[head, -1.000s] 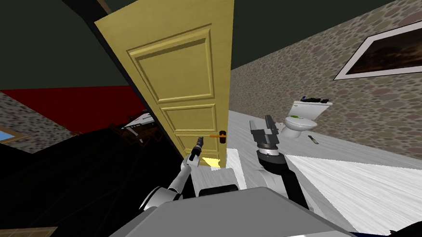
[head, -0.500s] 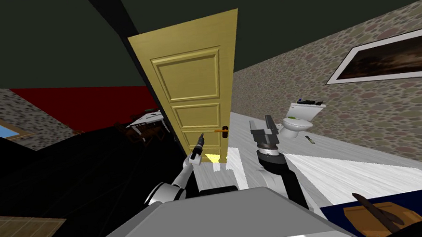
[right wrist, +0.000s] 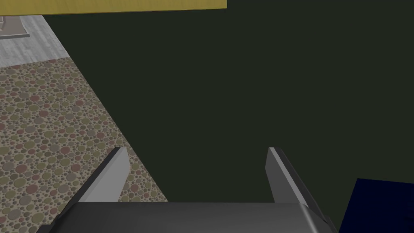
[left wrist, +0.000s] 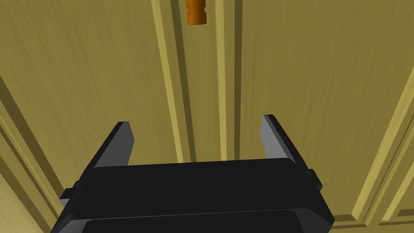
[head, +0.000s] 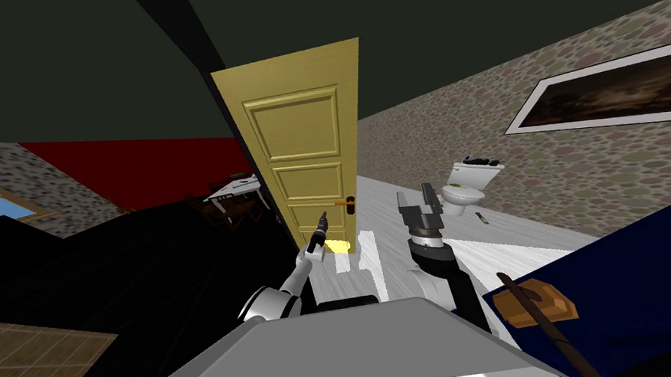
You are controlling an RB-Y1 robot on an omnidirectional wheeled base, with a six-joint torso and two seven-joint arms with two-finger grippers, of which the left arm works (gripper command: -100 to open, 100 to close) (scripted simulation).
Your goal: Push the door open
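Note:
A yellow panelled door point(head: 307, 146) stands ajar ahead, with its free edge to the right and an orange lever handle point(head: 341, 203) low on it. My left gripper point(head: 321, 222) is up at the door's lower panel, just below and left of the handle. In the left wrist view the left gripper point(left wrist: 197, 120) is open and empty, close to the door face point(left wrist: 303, 81), with the orange handle point(left wrist: 196, 12) beyond its fingertips. My right gripper point(head: 420, 201) is raised to the right of the door, clear of it. The right wrist view shows the right gripper point(right wrist: 196, 149) open and empty.
A white toilet point(head: 464, 185) stands on the pale floor against the pebble wall, which carries a framed picture point(head: 617, 93). A dark blue surface point(head: 642, 268) with a brown board point(head: 533, 302) lies close at my right. A table with chairs point(head: 234, 192) shows past the door, with a black area to its left.
The door has swung further away and its face looks narrower. My head view has moved back, bringing the dark blue surface and brown board in at the right. My left hand stays by the lower panel.

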